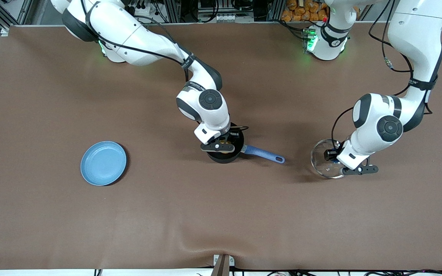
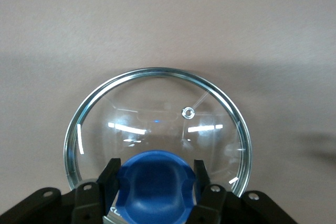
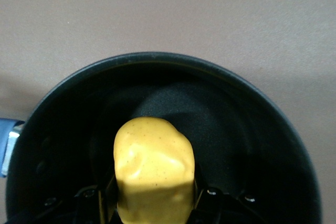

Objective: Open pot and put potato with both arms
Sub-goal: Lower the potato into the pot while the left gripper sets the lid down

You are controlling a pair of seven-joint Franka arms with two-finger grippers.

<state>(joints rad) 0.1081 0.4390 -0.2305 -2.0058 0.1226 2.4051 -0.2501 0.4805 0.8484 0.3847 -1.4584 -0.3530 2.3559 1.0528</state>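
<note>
On the brown table [image 1: 52, 214], the right gripper [image 3: 155, 203] pinches the potato [image 3: 154, 169] over the open pot [image 1: 226, 147], while the left gripper [image 2: 155, 184] grips the glass lid [image 2: 157, 124] by its blue knob [image 2: 155, 187], held in the air at the pot's three o'clock, and a blue plate [image 1: 103, 163] lies at nine o'clock.

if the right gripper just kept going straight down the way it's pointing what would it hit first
Most likely the pot's black inside floor. The right gripper, shut on the potato, points down into the open pot, so the potato would probably touch first. How high it hangs is unclear.
</note>
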